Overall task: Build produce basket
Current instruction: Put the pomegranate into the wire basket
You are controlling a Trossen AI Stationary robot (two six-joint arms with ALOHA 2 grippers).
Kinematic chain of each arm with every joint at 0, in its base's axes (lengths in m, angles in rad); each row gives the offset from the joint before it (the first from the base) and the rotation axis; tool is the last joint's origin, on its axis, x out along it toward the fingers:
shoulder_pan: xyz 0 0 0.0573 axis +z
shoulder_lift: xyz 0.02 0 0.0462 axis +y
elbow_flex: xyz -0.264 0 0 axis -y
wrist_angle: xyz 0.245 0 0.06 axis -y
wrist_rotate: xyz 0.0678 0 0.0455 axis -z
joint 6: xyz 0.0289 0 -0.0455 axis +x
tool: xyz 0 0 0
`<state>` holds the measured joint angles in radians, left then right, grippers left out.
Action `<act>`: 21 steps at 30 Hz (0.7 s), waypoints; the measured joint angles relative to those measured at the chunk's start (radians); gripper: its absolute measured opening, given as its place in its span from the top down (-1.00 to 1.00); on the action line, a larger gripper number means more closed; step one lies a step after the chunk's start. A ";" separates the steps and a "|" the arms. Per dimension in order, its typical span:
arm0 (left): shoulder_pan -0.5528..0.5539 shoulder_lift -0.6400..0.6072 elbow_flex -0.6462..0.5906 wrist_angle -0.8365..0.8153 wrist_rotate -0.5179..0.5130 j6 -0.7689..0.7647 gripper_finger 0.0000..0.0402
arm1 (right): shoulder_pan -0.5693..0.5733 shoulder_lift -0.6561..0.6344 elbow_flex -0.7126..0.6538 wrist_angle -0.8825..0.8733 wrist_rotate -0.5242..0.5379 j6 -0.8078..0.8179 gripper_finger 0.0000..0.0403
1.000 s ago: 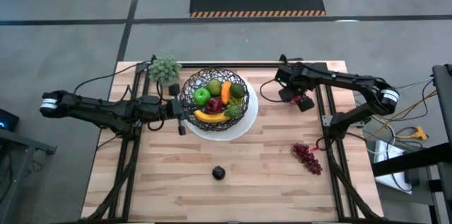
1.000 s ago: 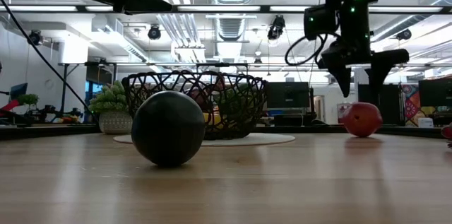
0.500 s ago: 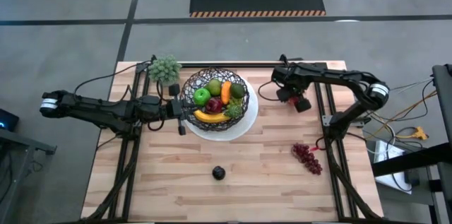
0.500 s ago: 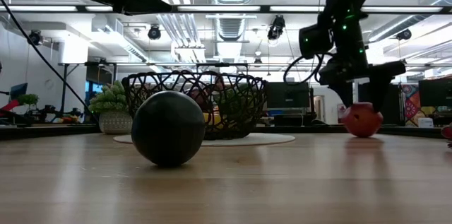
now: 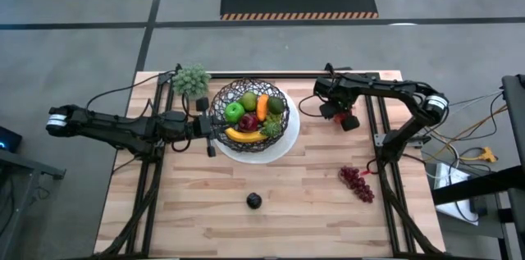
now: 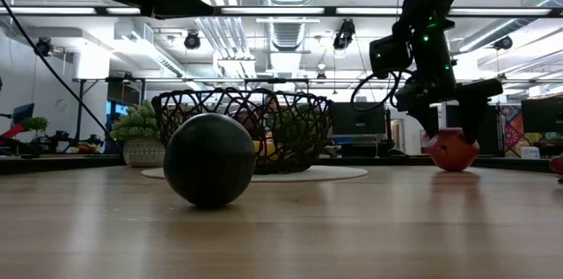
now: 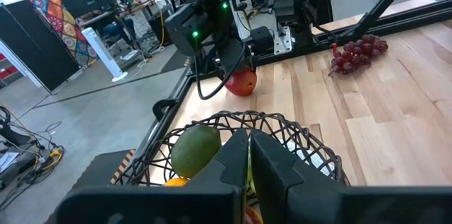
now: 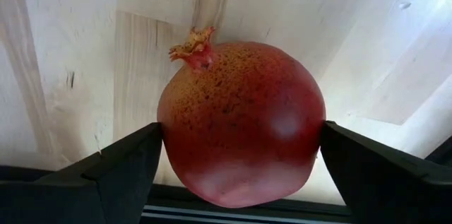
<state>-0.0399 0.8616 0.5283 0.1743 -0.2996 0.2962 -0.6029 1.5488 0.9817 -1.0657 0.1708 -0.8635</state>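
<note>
The black wire basket (image 5: 221,100) stands on a white plate (image 5: 283,147). It holds a green apple (image 5: 235,112), a carrot (image 5: 262,107), a banana (image 5: 242,135) and other produce. A red round fruit (image 5: 350,120) rests on the table at the far right. My right gripper (image 8: 240,155) is open and points down over it, one finger on each side. Dark red grapes (image 5: 357,182) and a dark plum (image 5: 254,201) lie on the wood nearer the front. My left gripper (image 7: 248,153) is shut, raised by the basket's left rim. My right gripper's fingers (image 8: 134,157) stand at the two opposite sides of the red fruit (image 8: 240,121), coming from above and pointing down. Whether the pads touch its skin I cannot tell. The fruit sits on the table, its crown turned sideways.
A pale green leafy cluster (image 5: 190,79) stands at the far left beside the basket. Black frame rails (image 5: 379,141) run along both sides of the table. Bare wood lies between the plum, the grapes and the plate.
My right gripper has come down over the red fruit. Its fingers, which were above the fruit, now flank it. The fruit has stayed in place.
</note>
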 joint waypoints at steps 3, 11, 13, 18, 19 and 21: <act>0.000 0.000 -0.001 0.000 0.000 0.000 0.99 | 0.000 -0.001 0.000 0.000 -0.005 -0.002 -0.71; 0.000 0.000 -0.001 0.000 0.000 0.000 0.99 | 0.000 -0.074 0.001 0.002 -0.019 0.059 -0.62; 0.000 0.000 -0.001 0.000 0.000 0.000 0.99 | 0.000 -0.099 0.003 0.008 -0.040 0.079 -0.62; 0.000 0.000 -0.001 0.001 0.000 0.000 0.99 | 0.000 -0.156 0.010 0.012 -0.040 0.174 -0.61; 0.000 0.000 -0.001 0.001 0.000 0.001 0.99 | 0.000 -0.167 0.010 0.014 -0.037 0.203 -0.61; 0.000 -0.001 -0.001 0.002 0.000 0.003 0.99 | 0.000 -0.195 0.010 0.034 -0.036 0.293 -0.61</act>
<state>-0.0398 0.8605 0.5274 0.1764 -0.2996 0.2993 -0.6029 1.3535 0.9920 -1.0312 0.1350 -0.5704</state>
